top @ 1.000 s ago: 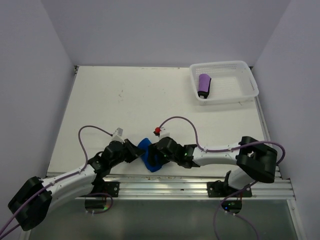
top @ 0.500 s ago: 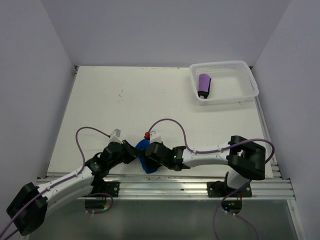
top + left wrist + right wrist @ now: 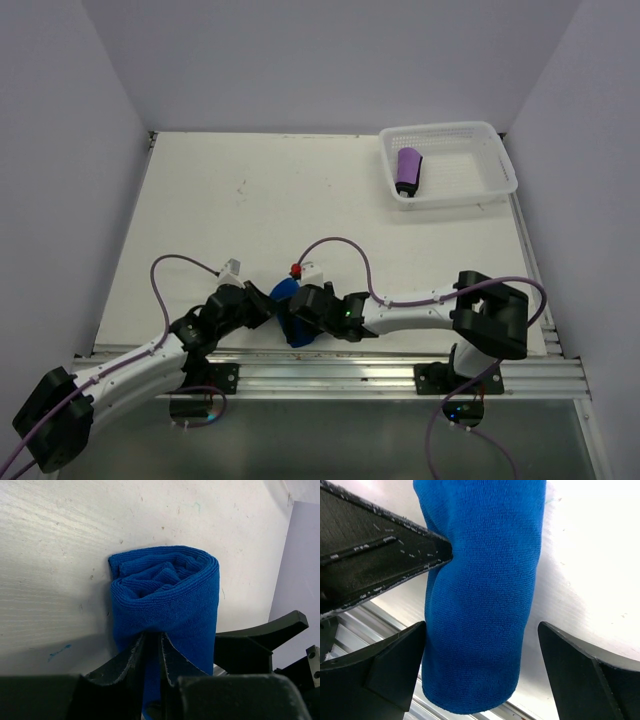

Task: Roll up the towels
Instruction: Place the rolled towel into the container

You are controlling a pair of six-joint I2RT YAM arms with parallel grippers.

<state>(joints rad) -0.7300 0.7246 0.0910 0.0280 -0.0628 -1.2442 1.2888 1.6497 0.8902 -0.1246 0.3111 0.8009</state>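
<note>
The blue towel (image 3: 284, 291) lies rolled into a tube on the white table near the front edge. In the left wrist view the roll's spiral end (image 3: 165, 587) faces the camera. My left gripper (image 3: 152, 636) is shut on a fold of its outer layer. My right gripper (image 3: 481, 630) stands open, one finger on each side of the roll (image 3: 480, 600), neither pressing it. The left gripper's finger (image 3: 380, 560) touches the roll's side there. The purple towel (image 3: 408, 170) lies rolled up in the white basket (image 3: 500, 170) at the far right.
A metal rail (image 3: 380, 365) runs along the table's near edge, just below the blue towel. Purple cables (image 3: 340, 242) loop over both arms. Grey walls close in the table on the left, right and back.
My right arm has slid left along the roll, and its jaws have spread wide around the blue towel. The left gripper keeps its pinch and has hardly moved.
</note>
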